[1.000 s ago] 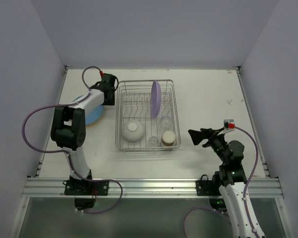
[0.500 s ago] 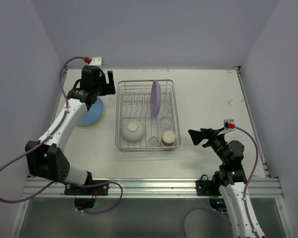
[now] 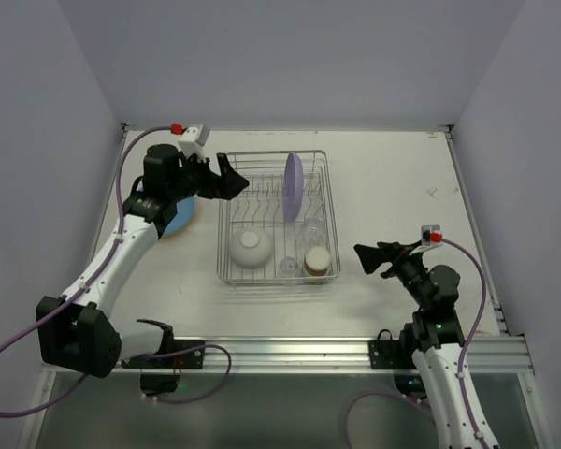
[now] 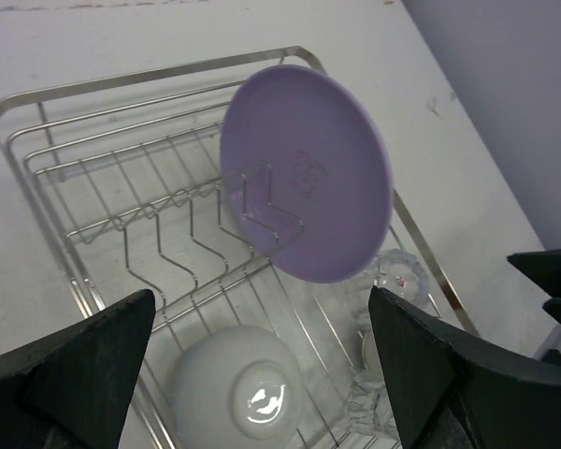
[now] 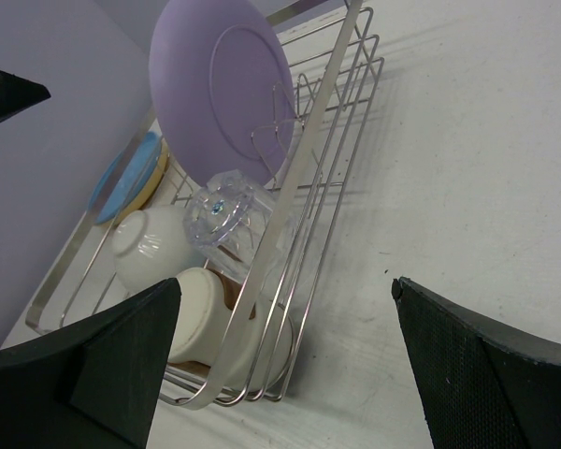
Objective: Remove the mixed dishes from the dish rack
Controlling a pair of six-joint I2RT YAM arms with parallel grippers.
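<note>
Where pale lavender walls (image 3: 280, 56) enclose a white table (image 3: 383, 178), the dish rack (image 3: 277, 217) sits mid-surface. Contents: purple plate (image 3: 293, 185) upright among prongs; white bowl (image 3: 251, 248), clear glasses (image 3: 310, 230) and brown cup (image 3: 317, 261) at the near end. Blue plate (image 3: 176, 220) lies on the table, left of the rack. Left gripper (image 3: 232, 178), jaws spread, hovers at the rack's far-left corner; right gripper (image 3: 363, 260), jaws spread, holds nothing right of the rack.

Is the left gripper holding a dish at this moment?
No, the left gripper is open and empty, with the purple plate standing untouched in the dish rack.
</note>
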